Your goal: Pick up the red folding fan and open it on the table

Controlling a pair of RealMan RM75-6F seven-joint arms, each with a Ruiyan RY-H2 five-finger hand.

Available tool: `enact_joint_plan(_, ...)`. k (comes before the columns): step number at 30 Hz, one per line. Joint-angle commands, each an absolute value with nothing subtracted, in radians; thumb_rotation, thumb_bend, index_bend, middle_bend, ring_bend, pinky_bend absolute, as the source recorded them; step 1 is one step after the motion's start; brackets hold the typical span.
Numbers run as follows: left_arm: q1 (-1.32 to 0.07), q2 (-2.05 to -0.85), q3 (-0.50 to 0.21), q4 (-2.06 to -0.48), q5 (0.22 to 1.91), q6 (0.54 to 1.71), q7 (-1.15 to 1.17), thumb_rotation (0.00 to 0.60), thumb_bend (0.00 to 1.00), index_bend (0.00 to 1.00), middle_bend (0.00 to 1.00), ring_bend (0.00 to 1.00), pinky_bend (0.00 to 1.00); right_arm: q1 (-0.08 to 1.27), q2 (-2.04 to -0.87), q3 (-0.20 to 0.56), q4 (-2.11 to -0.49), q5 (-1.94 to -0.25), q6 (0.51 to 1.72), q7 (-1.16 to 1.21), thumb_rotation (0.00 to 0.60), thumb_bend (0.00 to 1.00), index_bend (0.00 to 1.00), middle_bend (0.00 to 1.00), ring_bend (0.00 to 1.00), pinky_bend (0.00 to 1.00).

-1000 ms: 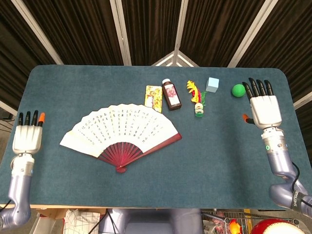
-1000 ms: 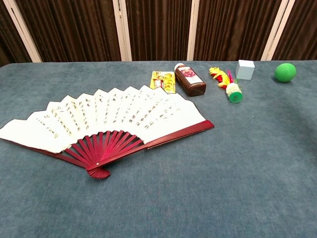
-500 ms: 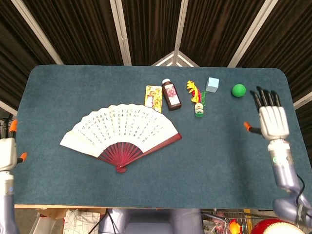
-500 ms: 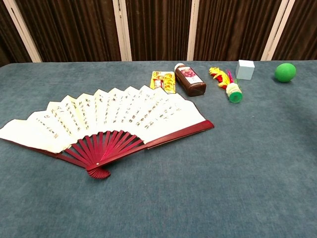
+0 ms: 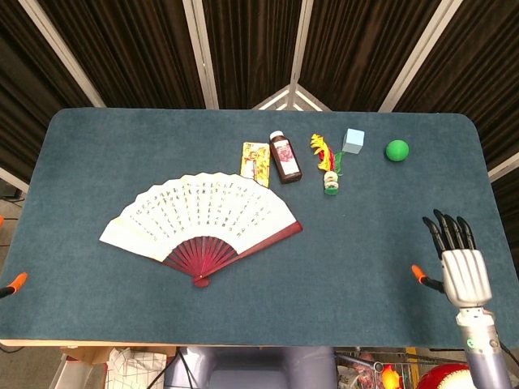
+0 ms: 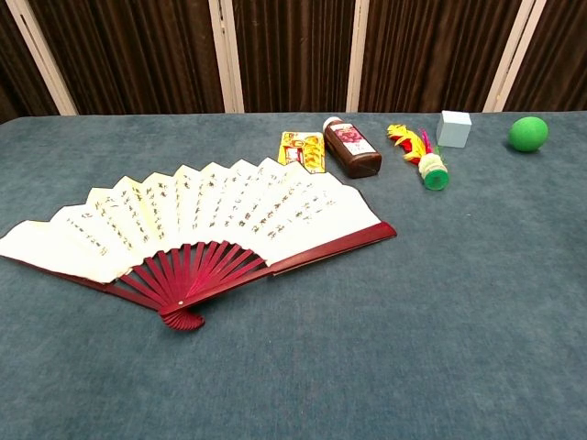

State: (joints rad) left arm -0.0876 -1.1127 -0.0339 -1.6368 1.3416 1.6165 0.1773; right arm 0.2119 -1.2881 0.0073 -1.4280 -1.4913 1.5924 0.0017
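Red folding fan [image 5: 203, 223]: fully spread and lying flat on the blue-green table [image 5: 122, 308], left of the middle. Its paper leaf is cream with columns of small dark characters; the ribs and both outer guards are dark red and meet at a pivot [image 6: 183, 320] on the near side. Nothing touches it.

Fan's neighbours: a yellow and red packet [image 5: 255, 160] lies just beyond the leaf's far edge, so close that I cannot tell whether they touch. A brown bottle [image 5: 285, 157] lies on its side just right of the packet.

Containers: the bottle has a white cap and a pink label; its contents cannot be made out. A pale blue cube [image 5: 353, 140] sits further right; whether it is a box or a solid block is unclear.

Other things: a shuttlecock [image 5: 327, 166] with red and yellow feathers and a green and white base lies between the bottle and the cube. A green ball [image 5: 396, 150] rests right of the cube, apart from it.

Right hand [image 5: 458, 263]: near the table's front right corner, palm down, fingers straight and spread, holding nothing. The chest view does not show it.

Left hand: only two orange fingertips [image 5: 16, 281], one with part of its black finger, show at the left edge of the head view, so its pose cannot be told.
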Motion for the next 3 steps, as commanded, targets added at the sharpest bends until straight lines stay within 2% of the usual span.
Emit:
enact_joint_plan(1, -0.085, -1.106, -0.026, -1.621, 1.349, 1.597, 0.184, 0.600, 0.12, 0.02, 0.00, 0.00, 0.00, 0.184, -1.287, -0.003, -1.426, -1.525, 1.631, -0.030, 0.600, 0.21, 0.12, 0.06, 0.08, 0.01)
enact_joint_plan(3, -0.081, -1.106, -0.027, -1.617, 1.337, 1.589, 0.200, 0.600, 0.12, 0.02, 0.00, 0.00, 0.00, 0.176, -1.286, 0.006, -1.437, -1.525, 1.641, -0.022, 0.600, 0.21, 0.12, 0.06, 0.08, 0.01)
